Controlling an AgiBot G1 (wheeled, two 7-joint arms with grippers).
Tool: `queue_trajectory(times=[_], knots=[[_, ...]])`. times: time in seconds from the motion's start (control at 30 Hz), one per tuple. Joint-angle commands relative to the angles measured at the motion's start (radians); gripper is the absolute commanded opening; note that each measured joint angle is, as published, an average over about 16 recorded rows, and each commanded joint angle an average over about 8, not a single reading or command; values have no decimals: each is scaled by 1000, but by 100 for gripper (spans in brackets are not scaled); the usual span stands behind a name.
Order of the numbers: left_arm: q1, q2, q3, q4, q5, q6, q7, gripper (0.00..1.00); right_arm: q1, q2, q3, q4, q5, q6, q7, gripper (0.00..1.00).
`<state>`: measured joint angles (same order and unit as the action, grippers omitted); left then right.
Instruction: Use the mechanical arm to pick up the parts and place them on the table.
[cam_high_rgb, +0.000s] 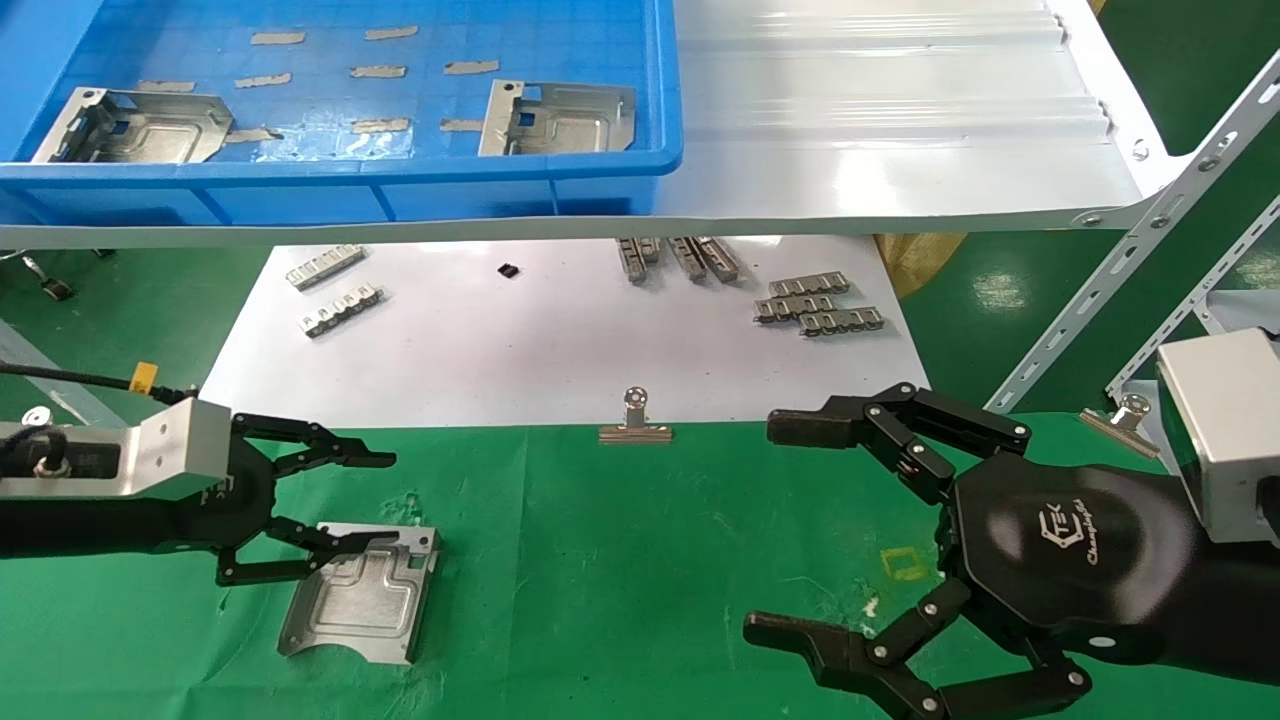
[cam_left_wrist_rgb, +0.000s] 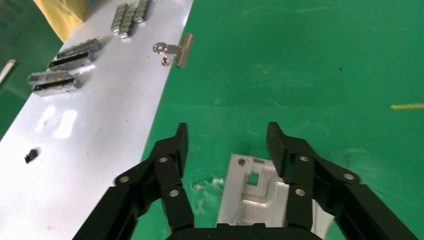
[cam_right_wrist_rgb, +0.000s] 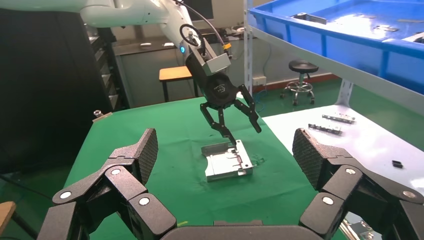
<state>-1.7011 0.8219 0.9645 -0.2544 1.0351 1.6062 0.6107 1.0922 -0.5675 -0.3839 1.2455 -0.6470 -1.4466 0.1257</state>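
One silver stamped part (cam_high_rgb: 360, 592) lies flat on the green cloth table (cam_high_rgb: 620, 560). My left gripper (cam_high_rgb: 388, 502) hovers over its far edge, open and holding nothing. Its lower finger (cam_high_rgb: 330, 545) is right at the part's edge. In the left wrist view the part (cam_left_wrist_rgb: 252, 197) shows between and below the spread jaws of that gripper (cam_left_wrist_rgb: 227, 131). Two more parts (cam_high_rgb: 130, 125) (cam_high_rgb: 560, 117) lie in the blue bin (cam_high_rgb: 340, 170). My right gripper (cam_high_rgb: 775, 530) is open and empty at the right. The right wrist view shows the part (cam_right_wrist_rgb: 227, 162) under the left gripper (cam_right_wrist_rgb: 235, 125).
The blue bin stands on a glossy white shelf (cam_high_rgb: 880, 120). Below it a white sheet (cam_high_rgb: 550, 350) carries toothed metal strips (cam_high_rgb: 820, 305) (cam_high_rgb: 335, 290). A binder clip (cam_high_rgb: 635, 420) holds its front edge; another (cam_high_rgb: 1120, 415) is at the right. A yellow square outline (cam_high_rgb: 905, 563) marks the cloth.
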Motion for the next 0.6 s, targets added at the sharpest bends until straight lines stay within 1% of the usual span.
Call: queue_trajectory(times=[0.03, 0.33, 0.6], knots=[[15, -14, -4, -9, -31, 3, -29, 100, 0, 0, 0, 0, 0, 0, 0, 100], [23, -13, -16, -29, -28, -2, -36, 100, 0, 0, 0, 0, 0, 0, 0, 100], [94, -37, -94, -146, -62, -14, -125, 100, 0, 0, 0, 0, 0, 0, 0, 100]])
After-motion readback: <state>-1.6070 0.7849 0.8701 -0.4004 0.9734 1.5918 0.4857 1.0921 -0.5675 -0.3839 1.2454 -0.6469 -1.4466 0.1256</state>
